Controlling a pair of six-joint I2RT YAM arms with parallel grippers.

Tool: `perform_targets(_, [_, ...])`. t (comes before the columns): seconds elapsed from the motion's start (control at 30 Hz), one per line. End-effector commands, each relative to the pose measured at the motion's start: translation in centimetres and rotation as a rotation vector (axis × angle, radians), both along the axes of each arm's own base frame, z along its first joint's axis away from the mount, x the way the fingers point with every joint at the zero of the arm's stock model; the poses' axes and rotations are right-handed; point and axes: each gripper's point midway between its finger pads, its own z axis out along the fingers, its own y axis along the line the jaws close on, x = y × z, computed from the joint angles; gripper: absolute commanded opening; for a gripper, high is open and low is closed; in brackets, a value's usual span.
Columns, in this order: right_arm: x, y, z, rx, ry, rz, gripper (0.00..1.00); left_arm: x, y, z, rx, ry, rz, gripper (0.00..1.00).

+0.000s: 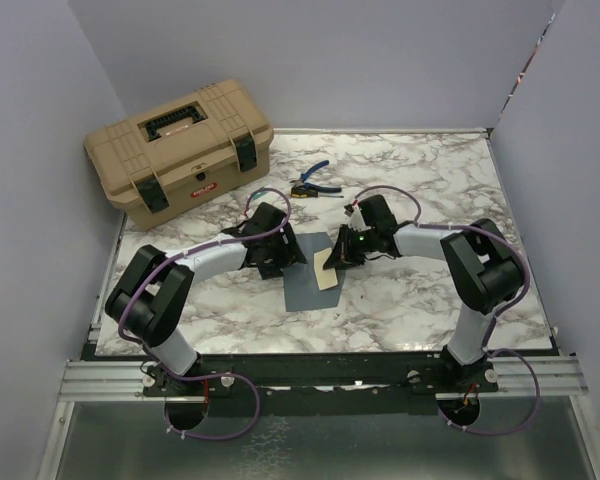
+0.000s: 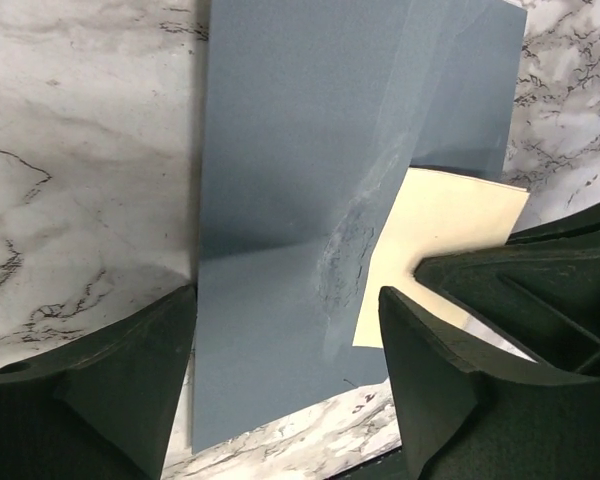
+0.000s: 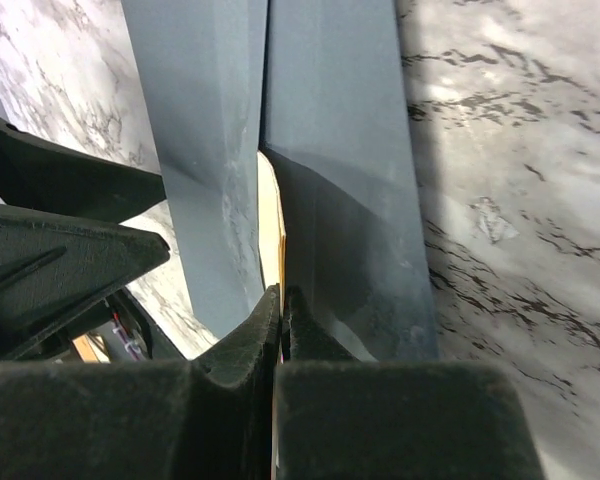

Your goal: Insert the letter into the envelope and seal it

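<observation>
One cream-tan letter [image 2: 450, 240] against slate-blue envelope [image 2: 300, 150]

White arm links [image 1: 205, 260], bulky black joints [image 1: 490, 265], purple cables [image 1: 121, 312], dark matte gripper fingers [image 2: 430, 380], green wrist light [image 1: 361, 238]

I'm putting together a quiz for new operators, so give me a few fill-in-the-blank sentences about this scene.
1. The right gripper is shut on the cream-tan ____.
2. The left gripper is over the blue-grey envelope with its jaws ____.
3. The tan toolbox has its lid ____.
Missing words: letter; open; closed.
</observation>
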Motion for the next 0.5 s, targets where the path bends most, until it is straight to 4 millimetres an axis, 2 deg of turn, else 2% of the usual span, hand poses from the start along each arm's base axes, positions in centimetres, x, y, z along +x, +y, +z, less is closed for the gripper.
perform_targets(0.0, [0.4, 1.7, 0.9, 0.049, -0.017, 0.034, 0.00, -2.9, 1.0, -3.1, 0.074, 0.116, -0.049, 0.77])
perform_targets(0.23, [0.9, 2.9, 2.1, 0.079, -0.027, 0.050, 0.03, -2.9, 0.7, -2.9, 0.070, 0.107, -0.052, 0.78])
perform_targets(0.27, [0.9, 2.7, 2.0, 0.065, -0.026, 0.047, 0.08, -2.8, 0.8, -2.9, 0.074, 0.104, -0.046, 0.78])
perform_targets(0.37, [0.9, 1.5, 1.9, -0.012, -0.041, 0.029, 0.33, -2.7, 1.4, -2.9, 0.094, 0.090, -0.016, 0.78])
perform_targets(0.47, [1.0, 0.2, 2.5, -0.085, -0.070, 0.005, 0.54, -2.8, 2.0, -3.2, 0.114, 0.089, 0.008, 0.78])
